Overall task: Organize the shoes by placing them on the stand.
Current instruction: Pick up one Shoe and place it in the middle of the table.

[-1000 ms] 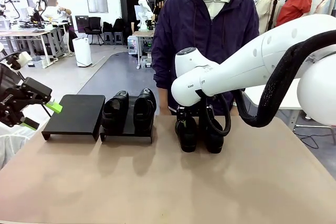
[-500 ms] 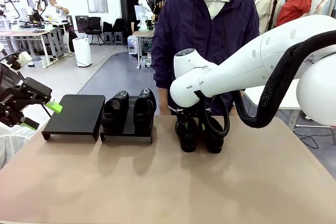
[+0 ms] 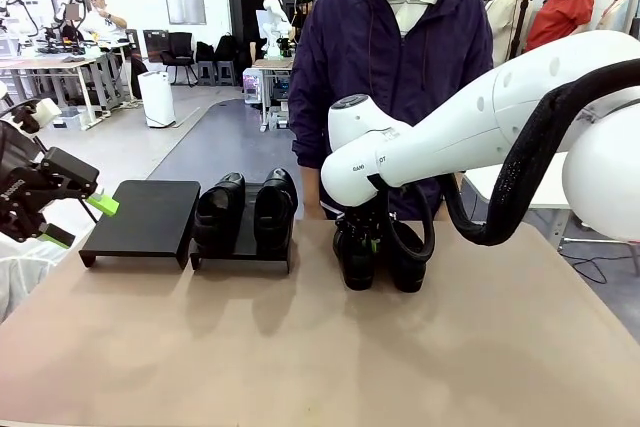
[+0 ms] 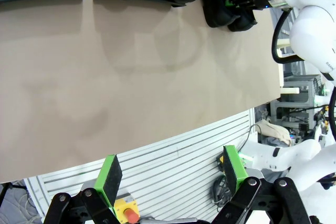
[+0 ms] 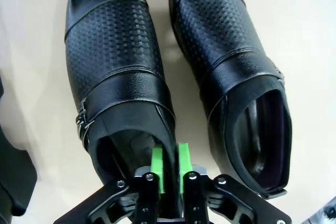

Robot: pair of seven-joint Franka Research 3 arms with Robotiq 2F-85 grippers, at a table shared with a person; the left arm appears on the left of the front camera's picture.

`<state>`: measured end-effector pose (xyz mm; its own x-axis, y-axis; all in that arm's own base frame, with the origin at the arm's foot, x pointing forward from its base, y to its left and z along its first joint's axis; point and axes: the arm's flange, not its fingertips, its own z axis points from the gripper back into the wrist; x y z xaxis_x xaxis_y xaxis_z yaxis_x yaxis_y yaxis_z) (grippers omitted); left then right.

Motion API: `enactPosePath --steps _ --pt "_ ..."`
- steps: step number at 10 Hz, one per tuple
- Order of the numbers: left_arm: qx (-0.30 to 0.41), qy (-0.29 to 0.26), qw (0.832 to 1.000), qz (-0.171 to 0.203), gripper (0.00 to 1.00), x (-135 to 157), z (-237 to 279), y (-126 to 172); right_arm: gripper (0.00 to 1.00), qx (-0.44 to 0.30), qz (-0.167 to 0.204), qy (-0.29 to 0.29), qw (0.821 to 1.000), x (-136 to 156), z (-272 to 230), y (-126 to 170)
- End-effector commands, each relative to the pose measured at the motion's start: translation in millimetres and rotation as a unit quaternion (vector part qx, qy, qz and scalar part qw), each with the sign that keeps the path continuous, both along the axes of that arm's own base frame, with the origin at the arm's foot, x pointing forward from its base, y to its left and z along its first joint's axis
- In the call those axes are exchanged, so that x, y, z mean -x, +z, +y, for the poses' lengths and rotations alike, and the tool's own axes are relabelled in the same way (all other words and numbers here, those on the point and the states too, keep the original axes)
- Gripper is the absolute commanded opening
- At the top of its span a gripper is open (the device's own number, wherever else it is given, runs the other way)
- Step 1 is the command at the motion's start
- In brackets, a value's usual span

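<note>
**Shoe pinched at its rim**

The right pincer (image 5: 169,169) is clamped on the rim of one shoe (image 5: 113,51), which is stood on the worktop (image 3: 300,347) near the stand (image 3: 145,212). The left pincer (image 4: 170,174) is spread wide. The shiny leather is judged stiff but slippery.

Tan table (image 3: 300,347) carries two loose items: one shoe (image 5: 118,77) directly beneath the right gripper (image 5: 169,158), its mate (image 5: 236,77) just beside it. Off to that gripper's left stand two black platforms side by side, the nearer tray (image 3: 246,243) and, beyond it, the farther tray (image 3: 140,215).
</note>
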<state>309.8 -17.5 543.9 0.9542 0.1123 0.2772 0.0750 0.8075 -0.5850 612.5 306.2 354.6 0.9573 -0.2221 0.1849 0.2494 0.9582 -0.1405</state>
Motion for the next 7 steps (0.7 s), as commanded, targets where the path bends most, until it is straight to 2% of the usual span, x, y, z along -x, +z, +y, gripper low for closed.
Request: enactPosePath --steps 1,3,5,6,7 --pt "0.009 -0.009 1.0 -0.005 1.0 1 1 -3 0.0 -0.016 -0.001 0.012 1.0 -1 3 2" --pt "0.009 -0.009 1.0 -0.005 1.0 1 1 -3 0.0 -0.026 -0.008 0.019 0.999 3 3 9" --pt "0.009 -0.009 1.0 -0.005 1.0 1 1 -3 0.0 -0.039 -0.024 0.038 0.998 14 -1 30" --pt "0.009 -0.009 1.0 -0.005 1.0 1 1 -3 0.0 -0.05 -0.03 0.056 0.997 26 -5 50" --pt "0.009 -0.009 1.0 -0.005 1.0 1 1 -3 0.0 -0.055 -0.025 0.071 0.996 51 -9 81"
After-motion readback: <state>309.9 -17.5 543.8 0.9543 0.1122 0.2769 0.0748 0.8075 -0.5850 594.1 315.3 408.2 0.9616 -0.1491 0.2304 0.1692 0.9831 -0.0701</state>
